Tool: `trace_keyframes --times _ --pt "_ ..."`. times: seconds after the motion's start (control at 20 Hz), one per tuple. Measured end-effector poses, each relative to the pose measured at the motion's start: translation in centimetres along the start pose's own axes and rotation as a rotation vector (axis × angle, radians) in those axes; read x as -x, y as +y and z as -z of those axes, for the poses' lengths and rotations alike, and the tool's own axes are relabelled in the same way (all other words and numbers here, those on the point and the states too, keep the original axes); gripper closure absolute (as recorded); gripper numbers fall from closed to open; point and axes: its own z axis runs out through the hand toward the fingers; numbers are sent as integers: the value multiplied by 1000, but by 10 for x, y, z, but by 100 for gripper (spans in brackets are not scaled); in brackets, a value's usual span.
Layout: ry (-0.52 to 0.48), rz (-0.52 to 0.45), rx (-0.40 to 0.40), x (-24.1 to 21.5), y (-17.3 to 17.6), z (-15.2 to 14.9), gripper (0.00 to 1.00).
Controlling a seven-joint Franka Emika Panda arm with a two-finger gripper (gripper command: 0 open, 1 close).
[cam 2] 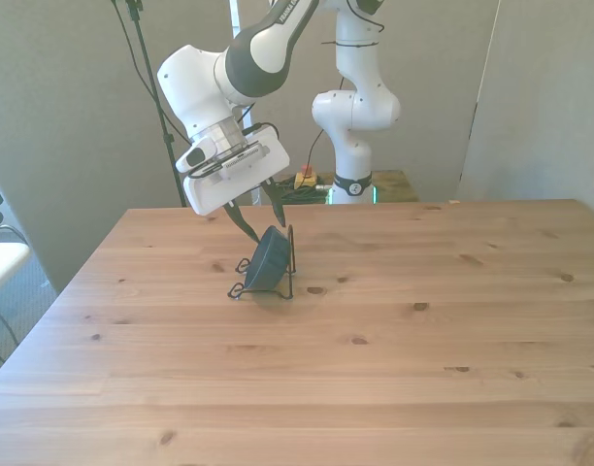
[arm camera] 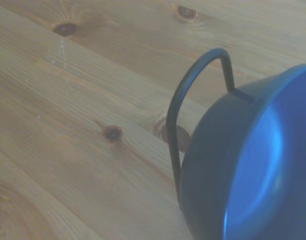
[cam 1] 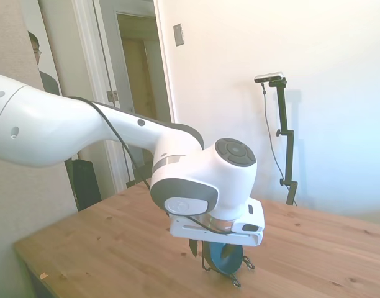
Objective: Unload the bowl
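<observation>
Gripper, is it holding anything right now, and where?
Nothing is held: the gripper is open above the bowl, which leans in its wire stand.

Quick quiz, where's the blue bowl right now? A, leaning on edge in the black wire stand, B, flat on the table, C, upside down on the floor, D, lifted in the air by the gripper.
A: the bowl stands tilted on its edge in the wire stand on the table, with the gripper just above it, fingers apart and not closed on it.
</observation>
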Motion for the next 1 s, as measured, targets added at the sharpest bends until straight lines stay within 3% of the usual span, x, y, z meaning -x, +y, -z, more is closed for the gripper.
trace_keyframes --times 0.5,1.0 --pt "-10 49 -34 -10 -31 -10 100" --pt "2 27 -29 -15 -34 -4 100"
